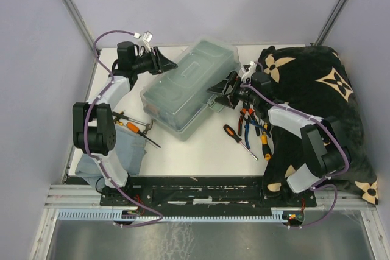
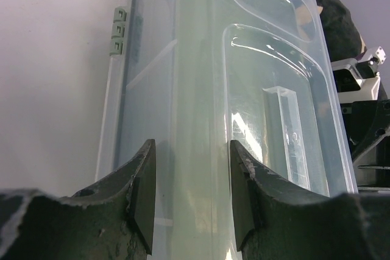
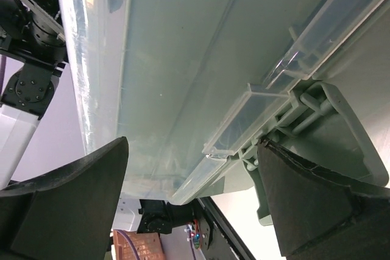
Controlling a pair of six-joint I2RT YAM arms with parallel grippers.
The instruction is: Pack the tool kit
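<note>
Toolbox (image 1: 186,89) fills wrist views; pliers (image 1: 248,119) show only overhead; left pincer (image 2: 192,145) closed on the box, right pincer (image 3: 194,144) apart.

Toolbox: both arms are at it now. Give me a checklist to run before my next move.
1. Lid open for packing: not ok; the toolbox looks shut.
2. Tools inside: not ok; an orange-handled tool lies outside on the left, pliers and a screwdriver on the right.
3. Left gripper closed: ok, on the box's far end.
4. Right gripper open: ok, facing the latch.
5. Latch released: cannot tell.
</note>
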